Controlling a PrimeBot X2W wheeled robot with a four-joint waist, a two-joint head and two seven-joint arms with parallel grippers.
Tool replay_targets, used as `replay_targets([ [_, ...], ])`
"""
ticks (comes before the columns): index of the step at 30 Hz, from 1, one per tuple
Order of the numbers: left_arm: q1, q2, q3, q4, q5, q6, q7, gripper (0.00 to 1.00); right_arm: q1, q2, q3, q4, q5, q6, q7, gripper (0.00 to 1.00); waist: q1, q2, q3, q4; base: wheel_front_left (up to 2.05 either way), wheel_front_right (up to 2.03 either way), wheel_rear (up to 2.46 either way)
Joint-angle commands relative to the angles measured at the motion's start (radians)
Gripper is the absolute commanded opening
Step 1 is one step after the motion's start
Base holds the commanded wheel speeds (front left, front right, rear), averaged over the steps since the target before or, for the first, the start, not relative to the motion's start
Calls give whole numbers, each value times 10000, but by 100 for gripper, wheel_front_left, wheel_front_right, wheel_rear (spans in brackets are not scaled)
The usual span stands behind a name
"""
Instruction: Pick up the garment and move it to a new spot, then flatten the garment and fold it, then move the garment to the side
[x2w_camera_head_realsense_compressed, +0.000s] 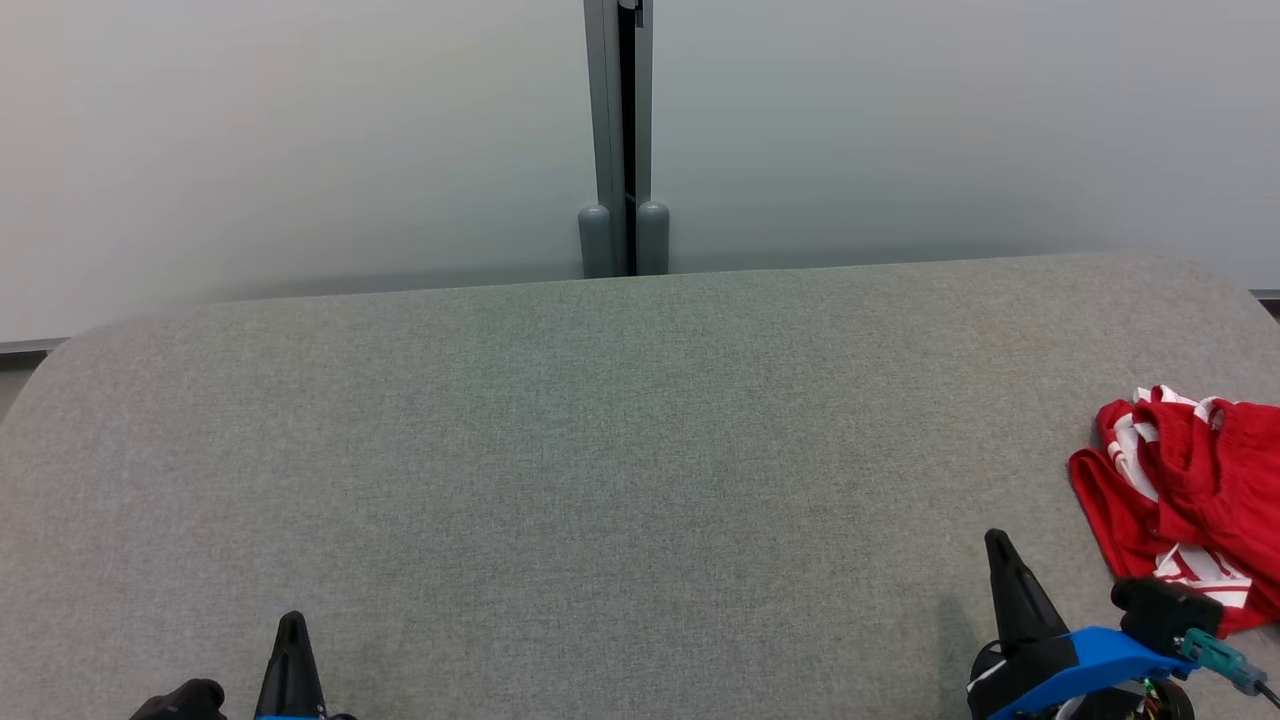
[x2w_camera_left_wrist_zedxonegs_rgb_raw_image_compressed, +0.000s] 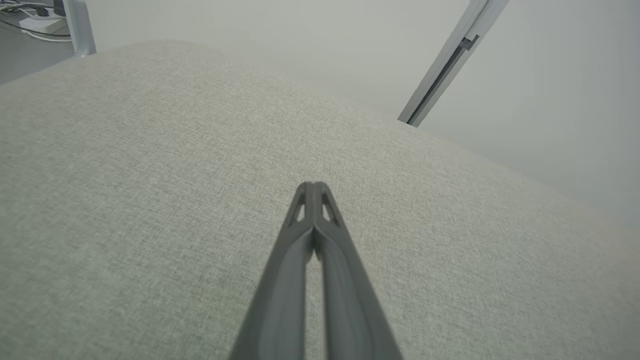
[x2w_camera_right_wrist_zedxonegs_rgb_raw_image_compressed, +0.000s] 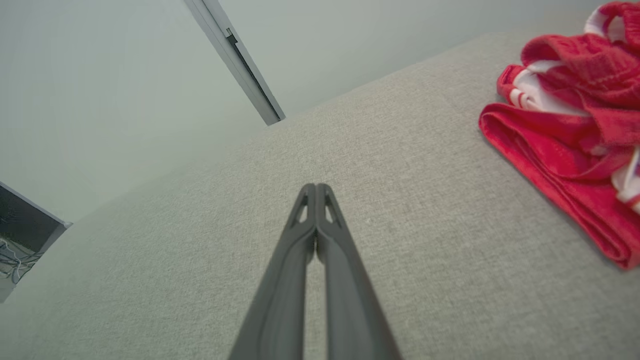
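The right hand (x2w_camera_head_realsense_compressed: 998, 548), pressed together and empty, has the garment (x2w_camera_head_realsense_compressed: 1195, 480) near on its right, at the desk's (x2w_camera_head_realsense_compressed: 600, 450) right edge.

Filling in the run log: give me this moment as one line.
garment: bunched, right end of grey surface | left pincer: shut, empty | right pincer: shut, empty, apart from garment

One garment (x2w_camera_head_realsense_compressed: 1190, 490), one grey table (x2w_camera_head_realsense_compressed: 600, 450), two end effectors (x2w_camera_head_realsense_compressed: 292, 622) (x2w_camera_head_realsense_compressed: 995, 545)

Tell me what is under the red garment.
The red and white garment lies bunched on the grey fabric surface, which shows beside it. Whatever its folds cover cannot be seen.
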Motion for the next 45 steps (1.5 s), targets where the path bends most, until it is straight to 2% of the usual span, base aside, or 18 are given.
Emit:
replay_targets([
  [1,-345,43,61,-206,-452,-69,80,0,-94,-27,-64,-270,464,2,110,0,-1,-2,-1,2,0,0,0],
  [21,-783,53,250,-437,-3622,-364,827,0,-88,-36,-354,-800,3502,1,865,0,-1,-2,-10,13,0,0,0],
  [45,-1192,62,431,-639,-6651,-646,1564,0,-91,-47,-641,-1290,6410,1,1602,0,-1,-2,-21,27,0,0,0],
])
